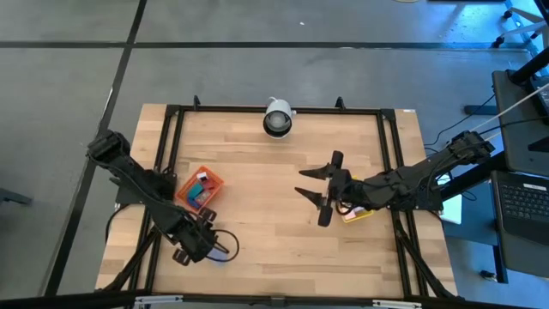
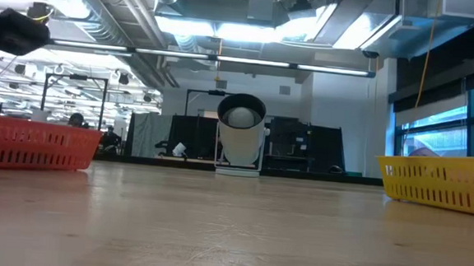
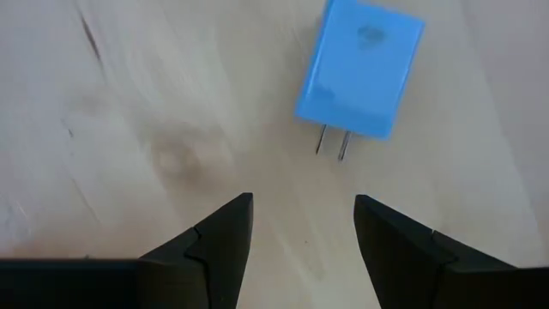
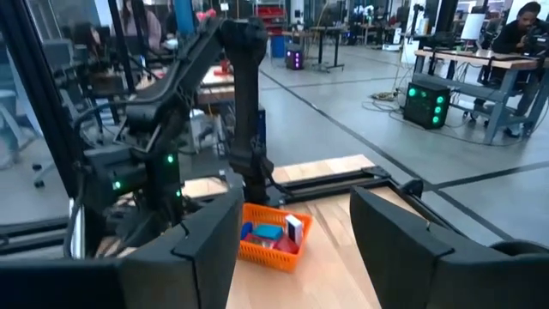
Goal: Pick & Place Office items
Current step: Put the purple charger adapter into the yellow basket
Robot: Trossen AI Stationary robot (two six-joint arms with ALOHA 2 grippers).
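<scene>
A: The left gripper (image 1: 202, 238) sits low over the near-left part of the table (image 1: 274, 257), its 2 fingers (image 3: 219, 249) spread apart with nothing between them. Where does its arm come from?

B: From the left edge. In the high view the left arm runs from its base at the far-left side, passes just beside the orange tray (image 1: 199, 189), and bends down toward the near edge, so the wrist points at the wood.

A: And what lies ahead of those fingers?

B: A light blue plug block (image 3: 360, 69) with 2 metal prongs, flat on the bare wood. The prongs point back toward the gripper. The block is apart from both fingertips, not touched.

A: The right gripper?

B: The right gripper (image 1: 319, 190) is held out over the middle-right of the table, fingers wide apart and empty. Its arm reaches in from the right edge, stretched nearly level, crossing above the yellow tray (image 1: 356, 213), which it mostly hides.

A: Where are the other office items (image 1: 202, 187)?

B: Inside the orange tray on the left: the right wrist view shows blue pieces, a red one and a white-labelled block there. I cannot tell what the yellow tray holds.

A: Anything else on the table?

B: A white lamp (image 1: 277, 118) stands at the far edge, midway.
</scene>
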